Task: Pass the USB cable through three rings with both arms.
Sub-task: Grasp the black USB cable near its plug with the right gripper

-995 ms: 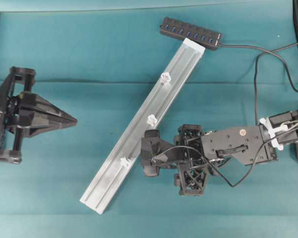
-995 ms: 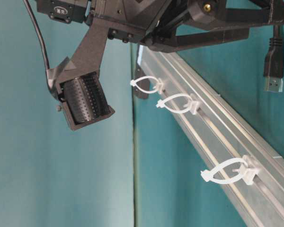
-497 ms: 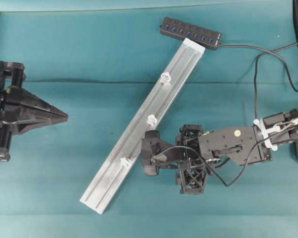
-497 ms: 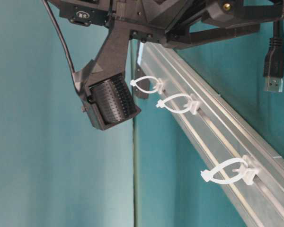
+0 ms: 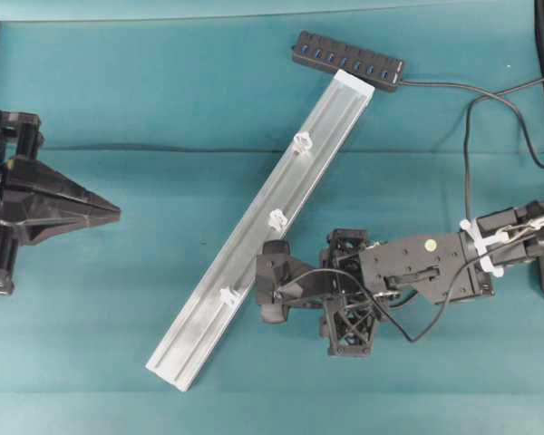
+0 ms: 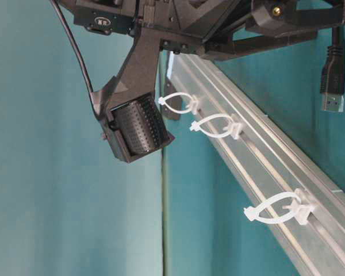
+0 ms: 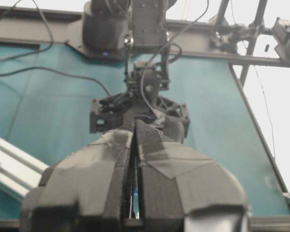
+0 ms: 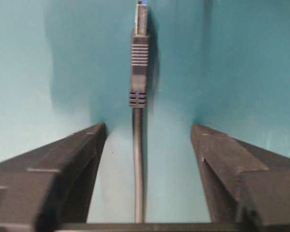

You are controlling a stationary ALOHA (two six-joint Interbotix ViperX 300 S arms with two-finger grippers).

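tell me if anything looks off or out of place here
Nothing looks damaged or spilled. The long silver aluminium rail lies diagonally on the teal table, one end against the black multi-port hub. All three whitish plastic loop rings are empty; the thin black USB cable lies between the right end effector's open jaws.

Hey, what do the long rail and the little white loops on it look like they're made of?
The rail looks like brushed aluminium: silvery, matte sheen, straight extruded grooves. The three rings look like whitish, slightly translucent plastic, thin and bent like cable ties. That is judged from looks alone.
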